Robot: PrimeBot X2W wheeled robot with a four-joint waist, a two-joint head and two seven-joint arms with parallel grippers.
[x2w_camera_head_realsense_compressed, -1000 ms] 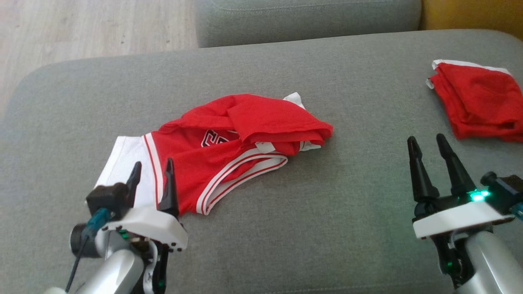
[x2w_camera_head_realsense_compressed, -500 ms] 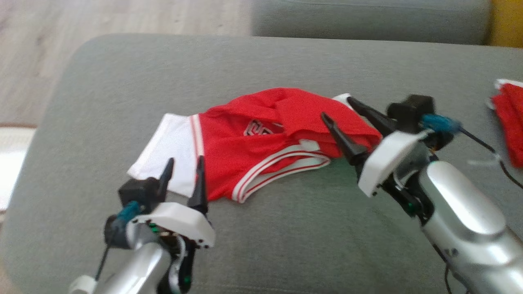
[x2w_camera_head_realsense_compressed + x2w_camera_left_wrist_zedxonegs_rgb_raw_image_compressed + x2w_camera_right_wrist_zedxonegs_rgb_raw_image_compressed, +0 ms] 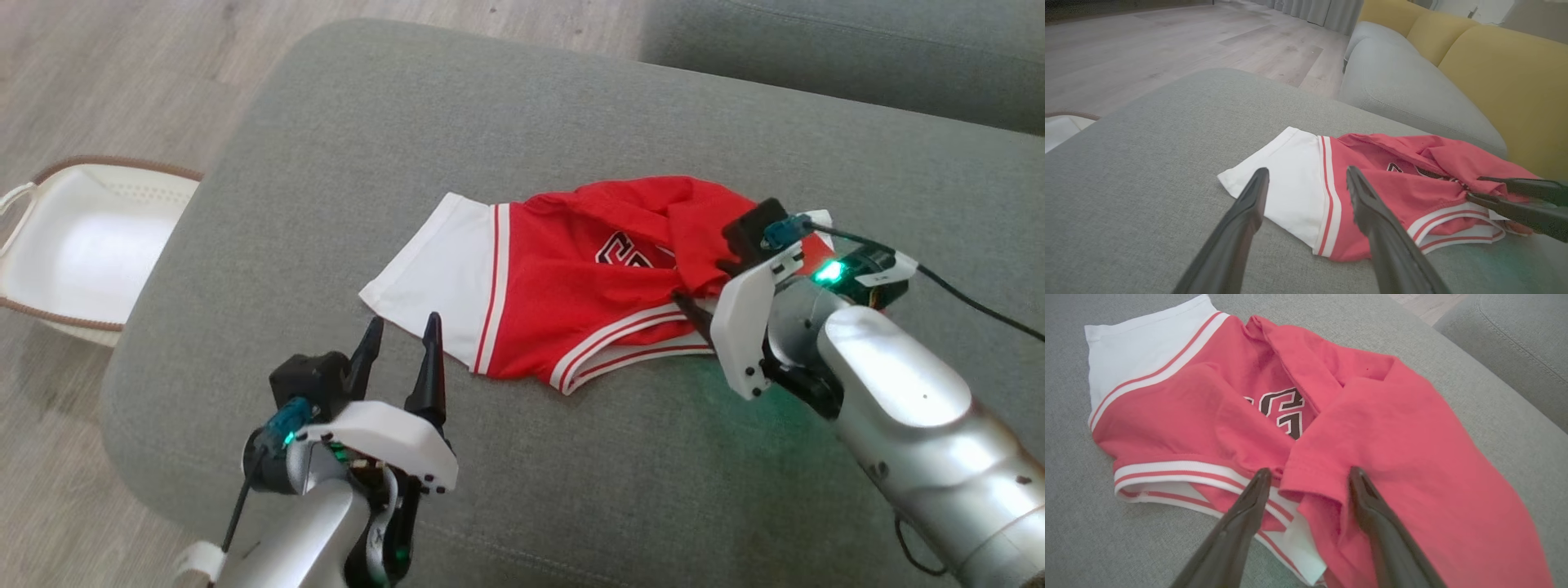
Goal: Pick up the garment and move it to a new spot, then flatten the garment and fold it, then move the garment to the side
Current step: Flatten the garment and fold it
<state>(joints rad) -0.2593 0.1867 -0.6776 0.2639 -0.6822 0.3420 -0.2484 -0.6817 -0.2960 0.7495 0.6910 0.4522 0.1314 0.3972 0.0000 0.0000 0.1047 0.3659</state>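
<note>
Your right gripper (image 3: 1309, 471) stands with its two dark fingers apart, and nothing is clamped between them. In the right wrist view the tips sit right at the garment (image 3: 1208, 416), one on each side of the hemmed edge of a folded-over red layer, just above the white-and-red striped trim. You cannot tell from these views whether the tips press into the cloth. In the head view that arm reaches in from the lower right, its white wrist housing lying over the garment's right end with a green light on it. Your left gripper (image 3: 404, 320) is also spread wide and holds nothing. It sits over bare cushion just short of the garment's white panel, with its fingers pointing towards that panel. The garment itself is a red jersey with a white band at its left end, thin red and white stripes, and dark lettering partly hidden under a fold. It lies crumpled near the middle of the grey sofa cushion (image 3: 571, 122). A second grey cushion (image 3: 857, 57) sits behind, and a yellow backrest (image 3: 1494, 61) shows in the left wrist view. To your left, a white basket (image 3: 114, 162) with a brown rim stands on the wooden floor (image 3: 122, 82) beside the cushion.
</note>
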